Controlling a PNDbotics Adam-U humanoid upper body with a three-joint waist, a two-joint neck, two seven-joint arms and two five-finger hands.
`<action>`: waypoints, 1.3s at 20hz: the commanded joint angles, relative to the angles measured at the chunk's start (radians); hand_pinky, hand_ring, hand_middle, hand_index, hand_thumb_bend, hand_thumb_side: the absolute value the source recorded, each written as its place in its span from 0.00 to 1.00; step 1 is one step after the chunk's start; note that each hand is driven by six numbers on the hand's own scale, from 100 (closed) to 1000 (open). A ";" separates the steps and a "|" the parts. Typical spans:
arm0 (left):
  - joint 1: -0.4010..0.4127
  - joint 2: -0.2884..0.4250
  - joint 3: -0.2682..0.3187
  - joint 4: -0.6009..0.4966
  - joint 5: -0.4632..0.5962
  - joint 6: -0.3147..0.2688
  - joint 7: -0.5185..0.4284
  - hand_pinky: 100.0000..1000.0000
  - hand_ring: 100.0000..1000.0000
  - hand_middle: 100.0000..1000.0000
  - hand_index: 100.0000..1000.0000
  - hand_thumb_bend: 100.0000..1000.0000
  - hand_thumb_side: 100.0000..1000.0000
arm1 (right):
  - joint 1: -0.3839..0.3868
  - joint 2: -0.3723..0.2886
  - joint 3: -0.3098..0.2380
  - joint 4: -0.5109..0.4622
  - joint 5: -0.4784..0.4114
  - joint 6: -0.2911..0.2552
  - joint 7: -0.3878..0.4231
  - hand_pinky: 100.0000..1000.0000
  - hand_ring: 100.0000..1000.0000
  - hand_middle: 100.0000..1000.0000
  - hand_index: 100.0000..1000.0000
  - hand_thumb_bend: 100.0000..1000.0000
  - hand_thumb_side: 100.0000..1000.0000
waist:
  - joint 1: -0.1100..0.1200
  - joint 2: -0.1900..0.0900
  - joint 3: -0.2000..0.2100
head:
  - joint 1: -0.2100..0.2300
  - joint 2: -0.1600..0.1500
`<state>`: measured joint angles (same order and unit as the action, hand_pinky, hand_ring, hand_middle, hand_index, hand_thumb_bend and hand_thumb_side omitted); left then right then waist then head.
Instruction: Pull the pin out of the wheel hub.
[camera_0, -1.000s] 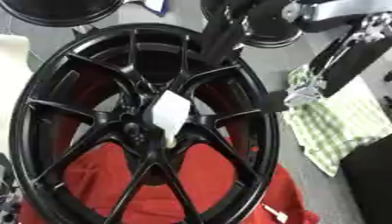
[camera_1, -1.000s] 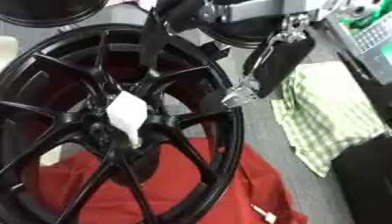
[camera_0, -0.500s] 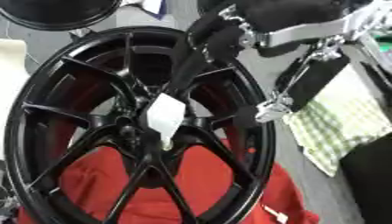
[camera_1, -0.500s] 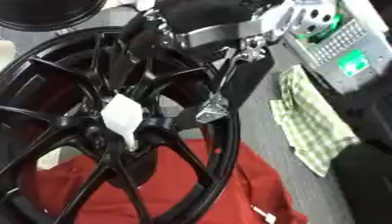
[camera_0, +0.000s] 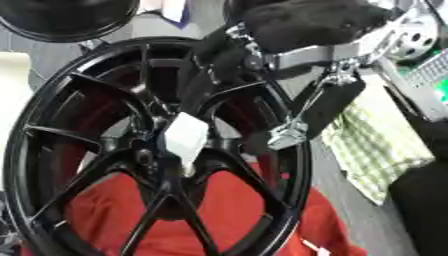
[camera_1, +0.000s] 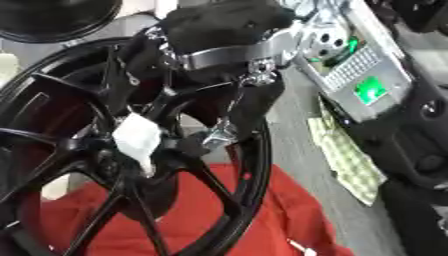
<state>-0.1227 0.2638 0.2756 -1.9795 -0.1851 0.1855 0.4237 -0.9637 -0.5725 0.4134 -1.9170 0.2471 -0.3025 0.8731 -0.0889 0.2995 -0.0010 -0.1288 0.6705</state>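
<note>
At the centre of the black wheel hub (camera_0: 114, 165): white pin (camera_0: 185, 138), seated. Right robot hand (camera_0: 262, 55) above it, dark fingers reaching toward the pin; whether they grip it, cannot tell. Under the hub: red cloth (camera_0: 227, 215). Beside it: checked cloth (camera_0: 372, 150).

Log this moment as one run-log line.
stage: reaching | right hand: over the hub, fingers unclear | white pin: in black wheel hub | left hand: unseen
</note>
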 joint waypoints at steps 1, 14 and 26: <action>0.001 0.009 0.009 -0.018 -0.004 0.004 0.001 0.70 0.56 0.49 0.63 0.00 0.77 | -0.009 0.005 -0.002 0.008 0.030 -0.046 0.034 0.87 0.89 0.79 0.83 0.35 0.00 | 0.006 -0.027 -0.004 | 0.013 -0.007; 0.003 0.007 0.010 -0.013 -0.006 0.006 0.002 0.70 0.57 0.49 0.63 0.00 0.78 | 0.012 0.069 0.015 0.058 0.190 -0.045 0.034 0.87 0.89 0.83 0.87 0.38 0.00 | 0.004 -0.025 -0.010 | 0.017 -0.002; -0.001 0.005 0.007 -0.010 -0.011 0.006 -0.003 0.70 0.57 0.49 0.63 0.00 0.78 | 0.014 0.096 0.026 0.060 0.255 -0.053 0.034 0.86 0.88 0.82 0.89 0.40 0.00 | 0.000 -0.015 0.000 | 0.005 -0.007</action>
<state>-0.1171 0.2631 0.2787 -1.9783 -0.1904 0.1916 0.4220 -0.9353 -0.4700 0.4446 -1.8546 0.4933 -0.3103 0.8654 -0.0942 0.2973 -0.0005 -0.1207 0.6737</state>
